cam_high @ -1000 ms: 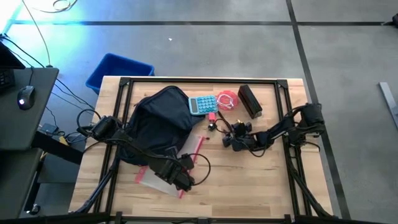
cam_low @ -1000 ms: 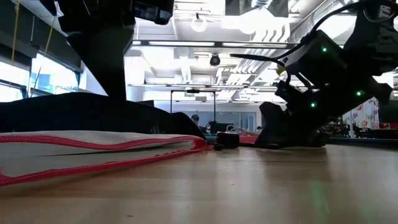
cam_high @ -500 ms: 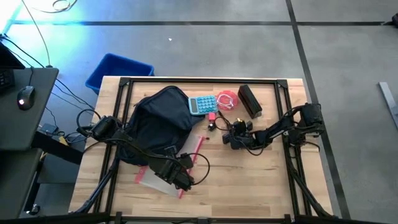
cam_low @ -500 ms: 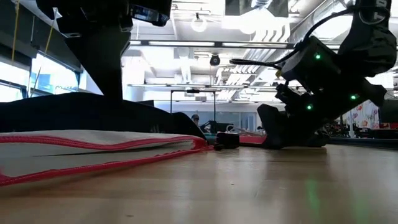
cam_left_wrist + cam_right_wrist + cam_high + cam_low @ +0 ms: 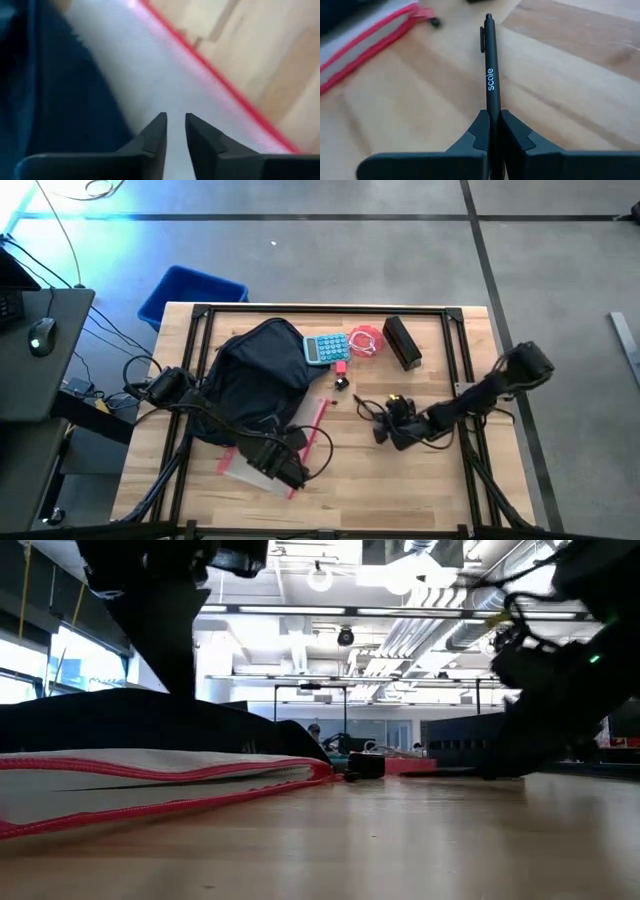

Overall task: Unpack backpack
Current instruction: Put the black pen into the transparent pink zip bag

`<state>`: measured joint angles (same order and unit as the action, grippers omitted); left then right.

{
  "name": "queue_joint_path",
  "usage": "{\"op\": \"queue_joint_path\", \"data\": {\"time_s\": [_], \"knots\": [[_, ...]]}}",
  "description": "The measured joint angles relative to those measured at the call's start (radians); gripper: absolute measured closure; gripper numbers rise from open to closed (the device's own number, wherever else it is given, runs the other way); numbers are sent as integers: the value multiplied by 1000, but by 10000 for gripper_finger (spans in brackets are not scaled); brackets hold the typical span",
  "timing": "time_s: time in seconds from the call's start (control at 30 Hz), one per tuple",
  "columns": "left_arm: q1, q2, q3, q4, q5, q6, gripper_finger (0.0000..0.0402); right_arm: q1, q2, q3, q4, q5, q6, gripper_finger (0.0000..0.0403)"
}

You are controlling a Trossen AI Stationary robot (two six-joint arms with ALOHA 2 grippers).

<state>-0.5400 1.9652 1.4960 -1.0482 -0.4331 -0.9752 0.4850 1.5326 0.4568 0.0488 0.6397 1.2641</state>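
Large dark navy soft fabric backpack [image 5: 255, 375] is lying at the table's nine o'clock side. Left gripper [image 5: 175, 125] is hovering at its five o'clock edge, over the clear red-trimmed zip pouch [image 5: 270, 455], fingers slightly apart, holding nothing. Right gripper [image 5: 494, 125] is sitting at the backpack's four o'clock, clamped together on a slim black pen [image 5: 490, 75]. Teal calculator [image 5: 326, 348] is lying at the backpack's two o'clock.
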Motion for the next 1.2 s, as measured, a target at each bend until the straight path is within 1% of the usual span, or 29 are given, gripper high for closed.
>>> {"op": "queue_joint_path", "data": {"time_s": [0.1, 0.23, 0.4, 0.53, 0.67, 0.73, 0.83, 0.9, 0.97, 1.1, 1.13, 1.2], "knots": [[0, 0, -1, 103, 1, 23, 309, 43, -41, 0, -21, 23, 16, 401], [9, 3, -50, 235, -8, 38, 253, 104, -68, 16, -8, 50, 13, 402], [40, 18, -125, 295, -32, 34, 194, 154, -60, 75, -5, 32, -55, 402], [70, 51, -145, 298, -57, 56, 173, 163, -53, 105, 0, 36, -88, 402], [95, 88, -145, 379, -71, 156, 170, 161, -51, 111, 2, 59, -92, 402], [108, 100, -143, 394, -62, 173, 170, 158, -51, 112, 0, 63, -85, 402], [123, 108, -139, 327, -44, 112, 184, 157, -51, 112, 4, 63, -73, 402], [128, 108, -140, 286, -45, 105, 212, 158, -51, 112, 13, 55, -72, 402], [128, 108, -140, 279, -44, 124, 256, 159, -51, 112, 25, 35, -92, 403], [128, 108, -141, 281, 2, 141, 372, 164, -51, 112, 46, 17, -95, 403], [128, 103, -141, 281, 9, 142, 386, 165, -48, 112, 61, 7, -98, 403], [128, 87, -144, 271, 21, 143, 391, 167, -40, 113, 82, -24, -117, 403]]}}
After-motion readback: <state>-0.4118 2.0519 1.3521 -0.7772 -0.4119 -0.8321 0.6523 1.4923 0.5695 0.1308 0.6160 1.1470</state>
